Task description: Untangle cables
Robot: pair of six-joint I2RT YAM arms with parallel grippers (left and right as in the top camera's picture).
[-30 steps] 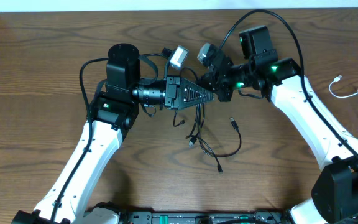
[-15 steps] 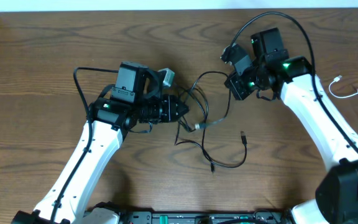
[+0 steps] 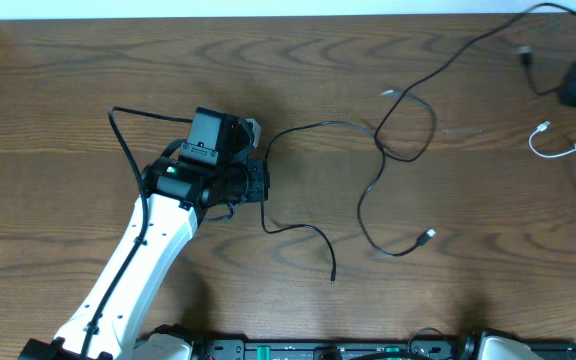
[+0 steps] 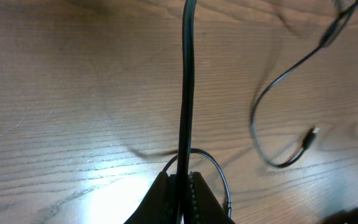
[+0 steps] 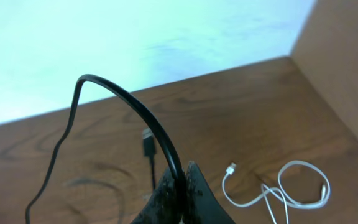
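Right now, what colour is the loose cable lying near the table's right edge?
It's the white cable; the right wrist view shows it best.

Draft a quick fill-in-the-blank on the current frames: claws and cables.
1. The left claw is ___ on a black cable.
2. The right claw clamps another cable, coloured ___.
3. On the table, the white cable lies loose at the overhead view's ___ edge.

Missing words: shut; black; right.
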